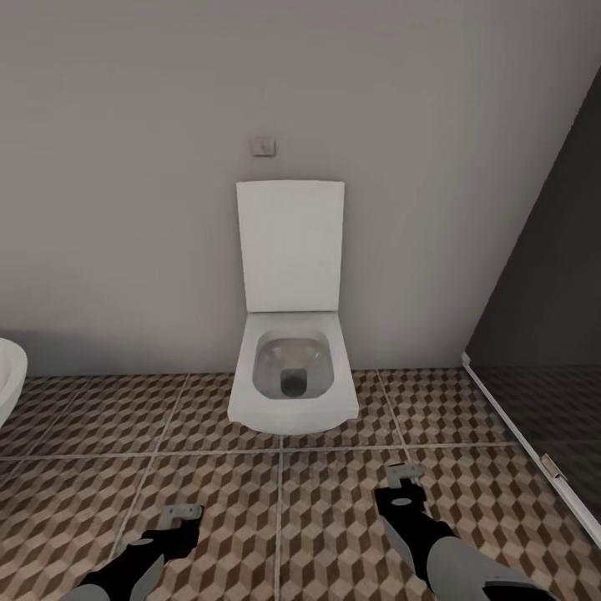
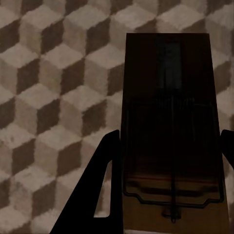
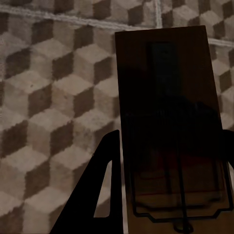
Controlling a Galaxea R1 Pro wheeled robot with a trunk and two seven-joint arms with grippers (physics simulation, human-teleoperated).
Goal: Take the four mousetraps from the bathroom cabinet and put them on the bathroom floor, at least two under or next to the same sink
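a toilet stands against the back wall, a flush button above its raised lid. bathroom floor spreads before it. a glass partition stands right, a basin edge far left. each gripper, left and right, carries a mousetrap over the tiles.

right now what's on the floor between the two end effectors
Bare patterned bathroom floor tile with a grout line, seen in the head view between the left end effector and right end effector.
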